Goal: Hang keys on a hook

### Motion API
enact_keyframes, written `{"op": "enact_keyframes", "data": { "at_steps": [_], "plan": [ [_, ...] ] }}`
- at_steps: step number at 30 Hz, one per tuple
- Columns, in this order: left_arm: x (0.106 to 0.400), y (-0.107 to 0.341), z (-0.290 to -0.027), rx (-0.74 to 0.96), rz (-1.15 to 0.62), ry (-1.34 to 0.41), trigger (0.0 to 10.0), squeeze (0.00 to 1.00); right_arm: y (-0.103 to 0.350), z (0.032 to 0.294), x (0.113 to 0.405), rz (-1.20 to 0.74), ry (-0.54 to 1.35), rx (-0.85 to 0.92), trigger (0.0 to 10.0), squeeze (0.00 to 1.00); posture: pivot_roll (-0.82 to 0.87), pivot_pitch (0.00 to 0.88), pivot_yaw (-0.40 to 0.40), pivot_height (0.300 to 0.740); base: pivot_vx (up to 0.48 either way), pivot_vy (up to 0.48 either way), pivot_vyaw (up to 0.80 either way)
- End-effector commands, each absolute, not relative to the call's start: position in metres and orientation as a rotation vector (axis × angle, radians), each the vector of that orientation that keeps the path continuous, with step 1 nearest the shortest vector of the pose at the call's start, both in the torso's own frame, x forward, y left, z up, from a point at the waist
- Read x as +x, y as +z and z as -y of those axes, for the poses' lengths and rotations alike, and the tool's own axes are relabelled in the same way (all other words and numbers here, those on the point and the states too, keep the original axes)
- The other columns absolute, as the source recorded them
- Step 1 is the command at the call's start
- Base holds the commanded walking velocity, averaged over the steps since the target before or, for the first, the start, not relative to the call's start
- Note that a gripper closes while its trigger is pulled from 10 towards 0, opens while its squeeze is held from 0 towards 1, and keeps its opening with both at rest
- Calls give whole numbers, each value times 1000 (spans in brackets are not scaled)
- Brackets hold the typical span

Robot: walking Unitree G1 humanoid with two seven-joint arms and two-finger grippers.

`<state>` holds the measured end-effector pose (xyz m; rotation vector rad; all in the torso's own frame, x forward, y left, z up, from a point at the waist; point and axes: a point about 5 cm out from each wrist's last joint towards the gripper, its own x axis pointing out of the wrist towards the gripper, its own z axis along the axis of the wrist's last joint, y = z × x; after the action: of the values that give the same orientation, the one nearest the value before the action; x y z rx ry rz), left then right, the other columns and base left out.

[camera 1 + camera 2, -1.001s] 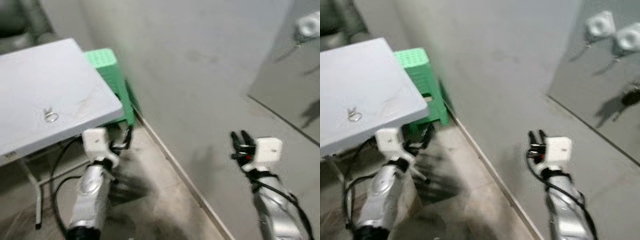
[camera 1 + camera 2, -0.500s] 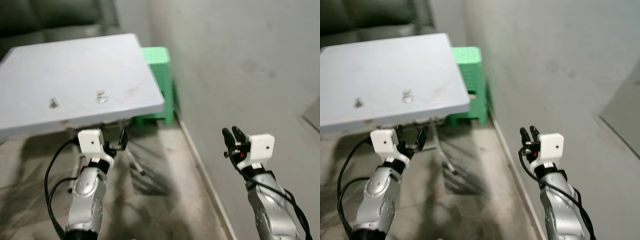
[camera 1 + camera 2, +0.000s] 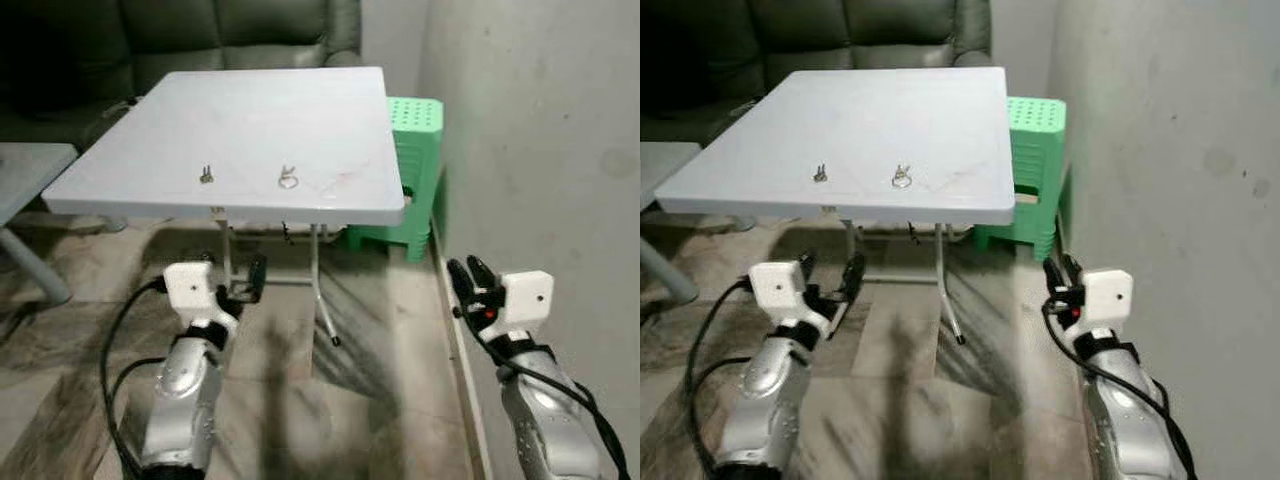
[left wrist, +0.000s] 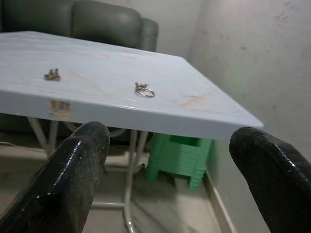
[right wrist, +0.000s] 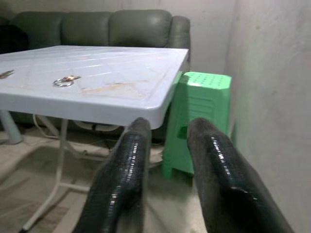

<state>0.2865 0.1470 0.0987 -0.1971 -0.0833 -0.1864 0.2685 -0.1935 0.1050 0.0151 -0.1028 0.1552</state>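
A key ring with keys (image 3: 287, 178) lies on the white folding table (image 3: 300, 110), near its front edge. A second small bunch of keys (image 3: 205, 175) lies a little to its left. My left gripper (image 3: 830, 270) is held in front of the table, a little above its top. It is wide open and empty, and both key sets (image 4: 144, 91) lie beyond it. My right gripper (image 3: 467, 275) is held up by the wall on the right, clear of the table. Its fingers (image 5: 131, 150) stand a narrow gap apart with nothing between them.
A green plastic stool (image 3: 415, 120) stands between the table's right corner and the grey wall (image 3: 540, 150). A dark sofa (image 3: 240, 35) sits behind the table. The corner of another table (image 3: 25, 165) shows at the left. The table's metal legs (image 3: 318, 290) stand just ahead.
The view has swung left, away from the wall and its hooks, so the table now sits in the centre. Both arms keep the same posture.
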Motion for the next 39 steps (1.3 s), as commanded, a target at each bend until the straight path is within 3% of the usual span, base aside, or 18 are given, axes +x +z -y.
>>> {"op": "enact_keyframes", "data": {
  "at_steps": [1,31,32,39],
  "plan": [
    [288,102,-153,-178,88,-167,10000,0,111,190,269,134,172,21,10000,1000,-43,46,-28,740,0,0,0],
    [288,101,-158,-205,72,-153,10000,0,110,192,265,120,163,5,10000,1000,-46,69,-29,740,0,0,0],
    [288,101,-158,-204,72,-153,10000,0,110,192,265,116,163,-5,10000,0,-47,71,-31,740,0,255,0],
    [288,102,-159,-208,75,-148,10000,0,109,193,265,106,161,-10,10000,0,-45,65,-34,740,0,325,0]
  ]
}}
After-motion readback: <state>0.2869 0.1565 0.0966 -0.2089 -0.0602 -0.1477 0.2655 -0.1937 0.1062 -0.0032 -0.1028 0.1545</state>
